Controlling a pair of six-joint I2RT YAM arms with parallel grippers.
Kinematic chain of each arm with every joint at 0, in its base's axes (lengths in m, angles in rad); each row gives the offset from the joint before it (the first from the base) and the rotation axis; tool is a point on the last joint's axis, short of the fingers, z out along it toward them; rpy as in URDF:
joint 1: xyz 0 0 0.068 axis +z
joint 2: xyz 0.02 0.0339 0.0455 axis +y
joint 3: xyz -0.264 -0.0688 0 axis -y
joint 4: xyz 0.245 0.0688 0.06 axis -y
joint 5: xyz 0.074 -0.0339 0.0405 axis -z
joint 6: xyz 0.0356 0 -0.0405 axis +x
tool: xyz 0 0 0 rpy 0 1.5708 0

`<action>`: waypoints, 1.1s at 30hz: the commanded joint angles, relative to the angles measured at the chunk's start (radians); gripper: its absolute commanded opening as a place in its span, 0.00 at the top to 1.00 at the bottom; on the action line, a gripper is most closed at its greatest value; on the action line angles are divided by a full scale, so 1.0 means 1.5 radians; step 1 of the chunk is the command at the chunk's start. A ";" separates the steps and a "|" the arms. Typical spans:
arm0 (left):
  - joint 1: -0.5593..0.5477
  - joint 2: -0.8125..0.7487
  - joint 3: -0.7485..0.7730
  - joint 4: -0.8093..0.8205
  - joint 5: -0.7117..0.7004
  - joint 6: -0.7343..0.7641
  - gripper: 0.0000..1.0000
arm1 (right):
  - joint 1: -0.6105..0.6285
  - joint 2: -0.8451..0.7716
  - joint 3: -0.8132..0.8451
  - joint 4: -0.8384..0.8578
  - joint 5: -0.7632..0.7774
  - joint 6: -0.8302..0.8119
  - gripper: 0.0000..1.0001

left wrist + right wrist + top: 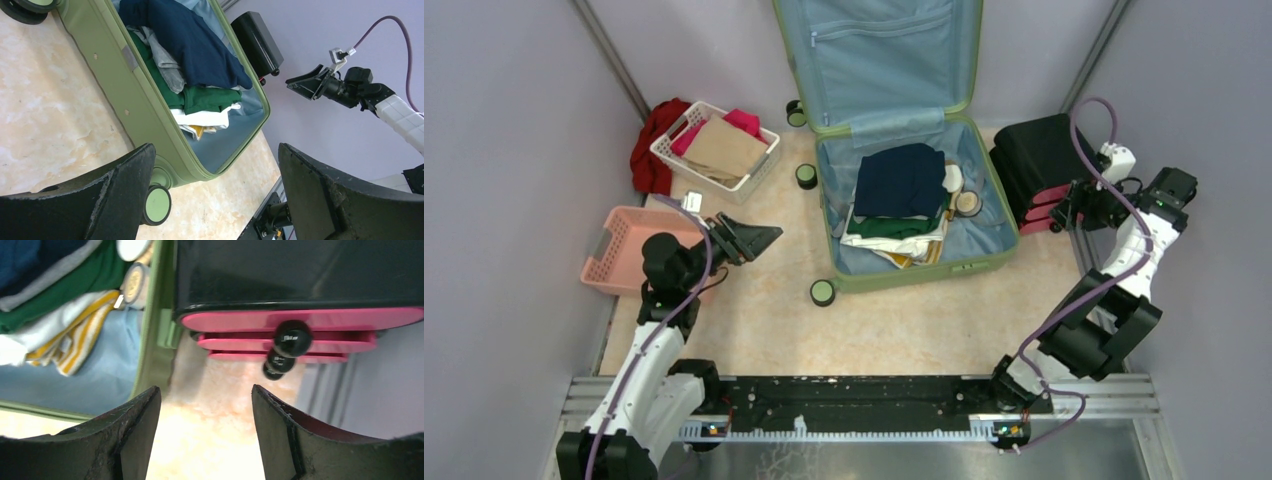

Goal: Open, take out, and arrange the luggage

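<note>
Luggage (914, 273) lying open, holding folded clothes (902, 180); left end effector (216, 150) hovering to its left, jaws standing wide; right end effector (206, 390) hovering to its right, jaws parted, gripping nothing.

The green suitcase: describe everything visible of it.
The sage-green hard-shell suitcase lies open on the beige tabletop, its base flat and its lid raised at the far end. Both halves are lined in light blue fabric; the lid has a zipped pocket. Black-and-green caster wheels stick out on its left side. The base holds folded clothes, a navy garment on top, and round tins at the right. Stacked black-and-pink cases sit close beside its right wall; contact cannot be judged.
</note>
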 commanded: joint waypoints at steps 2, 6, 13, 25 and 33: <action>0.003 0.001 -0.006 0.036 0.018 -0.008 0.02 | 0.023 -0.030 -0.011 -0.070 -0.104 -0.011 0.34; 0.003 0.015 -0.004 0.052 0.032 -0.019 0.03 | 0.060 -0.061 -0.027 -0.058 -0.089 0.017 0.34; 0.003 0.017 -0.014 0.064 0.040 -0.027 0.03 | 0.059 -0.081 -0.032 0.044 0.088 0.108 0.35; 0.003 0.030 0.005 0.046 0.040 -0.023 0.03 | 0.050 0.045 0.075 0.081 0.262 0.053 0.42; 0.003 0.039 0.010 0.028 0.035 -0.030 0.04 | 0.074 0.121 0.133 0.081 0.251 0.043 0.45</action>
